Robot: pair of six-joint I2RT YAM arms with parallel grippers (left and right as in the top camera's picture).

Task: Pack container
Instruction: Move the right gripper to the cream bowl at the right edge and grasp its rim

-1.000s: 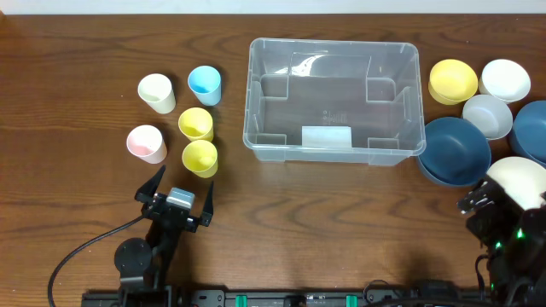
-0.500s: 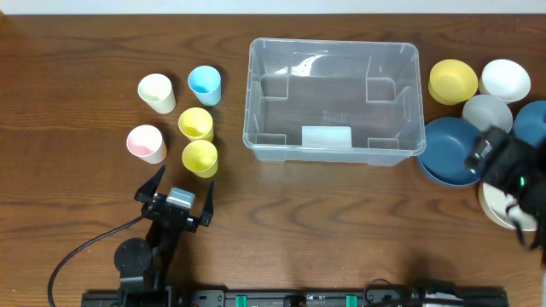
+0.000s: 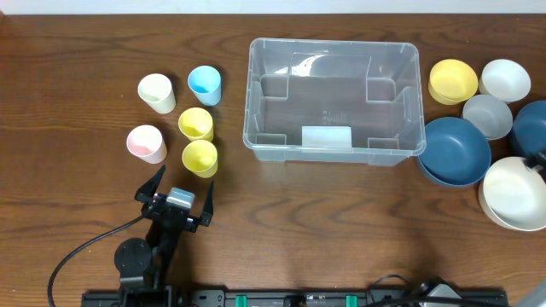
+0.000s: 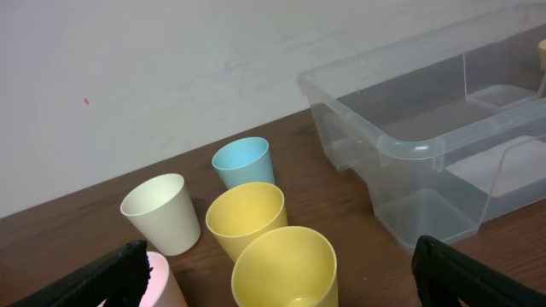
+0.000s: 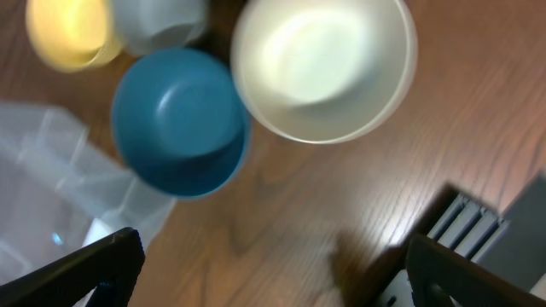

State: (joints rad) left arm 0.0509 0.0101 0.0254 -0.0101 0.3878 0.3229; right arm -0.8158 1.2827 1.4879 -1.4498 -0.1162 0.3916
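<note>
Overhead, the container [image 3: 334, 44] stands upright mid-desk [image 3: 341, 222], nearer the far edge, with five cups [image 3: 197, 124] to its left. The left arm's fingers [image 3: 152, 184] are spread apart and empty by the near edge, just below the cups. In the right wrist view the right arm's fingers [image 5: 102, 264] are spread wide, holding nothing, over a white bowl [image 5: 324, 68] and a blue bowl [image 5: 179, 119]

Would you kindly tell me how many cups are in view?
5, all left of the container: cream cup, blue cup, pink cup, two yellow cups. None appears hidden.
</note>
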